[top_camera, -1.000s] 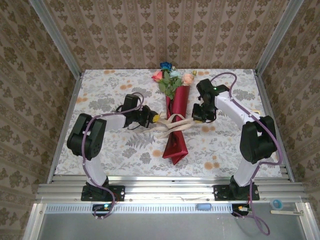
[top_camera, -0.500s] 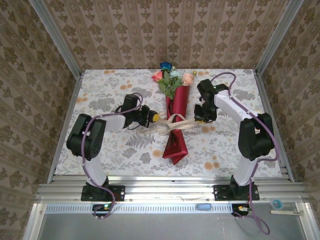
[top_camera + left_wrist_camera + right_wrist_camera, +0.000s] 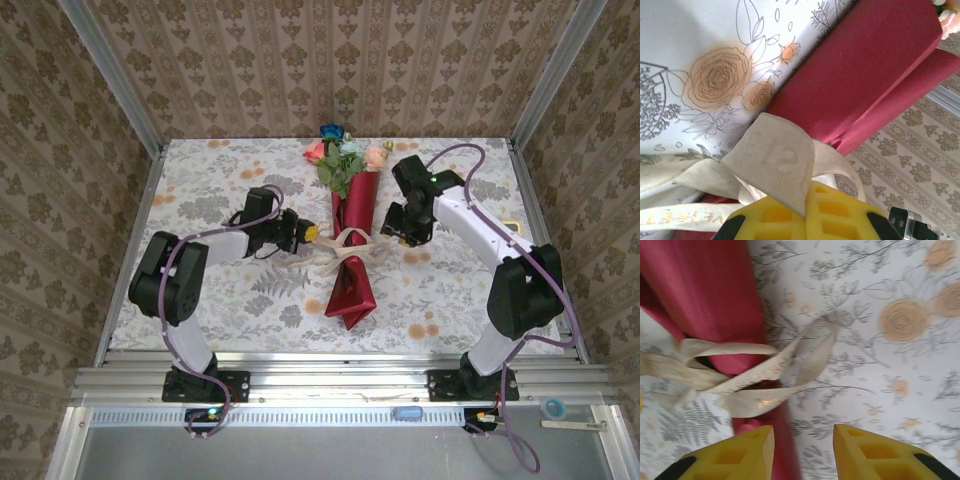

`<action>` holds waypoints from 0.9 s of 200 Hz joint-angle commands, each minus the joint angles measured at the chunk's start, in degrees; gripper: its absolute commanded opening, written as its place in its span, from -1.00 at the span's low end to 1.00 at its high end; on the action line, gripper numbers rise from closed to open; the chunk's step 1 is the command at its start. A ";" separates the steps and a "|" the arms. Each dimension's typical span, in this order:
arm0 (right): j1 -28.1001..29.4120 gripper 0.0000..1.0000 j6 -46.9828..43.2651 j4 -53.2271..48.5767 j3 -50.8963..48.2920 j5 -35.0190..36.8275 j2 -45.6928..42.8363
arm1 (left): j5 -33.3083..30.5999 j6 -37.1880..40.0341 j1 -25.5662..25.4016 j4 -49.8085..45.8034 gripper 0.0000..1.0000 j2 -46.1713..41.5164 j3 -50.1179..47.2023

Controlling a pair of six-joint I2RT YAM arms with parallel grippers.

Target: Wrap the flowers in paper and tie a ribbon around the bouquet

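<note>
**Ribbon crossed on the cone: left end held, right end free**

In the top view, the left gripper (image 3: 300, 236) stands at 9 o'clock from the crossing of the ribbon (image 3: 345, 250). Its wrist camera shows the yellow pads closed tight on one ribbon end, with a printed tail folded over them. I judge that the step in hand is tightening the knot. To do it well, I would hold this end low and pull along the table (image 3: 200, 180) toward 9 o'clock, not upward, so the cone does not roll.

The bouquet (image 3: 358, 205) lies in the middle of the table, with the flowers (image 3: 338, 160) toward 12 o'clock and the pointed end toward 6 o'clock. The paper (image 3: 350, 295) is dark red and folded in long flat layers. It looks thin and may crease if the ribbon bites hard. The ribbon is beige and soft, with loose loops on both sides of the cone, so the knot does not seem snug yet.

The right gripper (image 3: 398, 226) is at 2 o'clock from the crossing, its jaws apart with nothing between them. In its wrist view a loose loop lies just ahead of the fingers. I would close on that loop before pulling toward 3 o'clock.
</note>
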 commanded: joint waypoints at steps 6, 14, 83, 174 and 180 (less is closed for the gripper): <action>2.86 -0.24 18.22 7.69 0.65 -1.21 1.78 | -0.85 -3.50 -0.67 0.98 -0.82 -2.82 -2.08; 3.52 -0.23 21.56 10.24 0.55 -1.33 2.55 | -1.23 -4.77 -0.67 1.14 -0.76 -3.37 -2.96; 4.23 -0.20 39.91 22.16 -1.95 -4.86 8.31 | -4.67 -12.13 0.54 3.21 -0.13 -8.17 -10.29; 3.37 -0.38 44.34 24.05 -3.25 -4.87 10.93 | -8.50 -14.67 0.15 -7.15 0.05 -17.16 -11.51; 3.25 -0.42 44.49 24.32 -3.57 -4.74 10.95 | -8.10 -15.06 -0.54 -6.50 0.07 -16.41 -10.68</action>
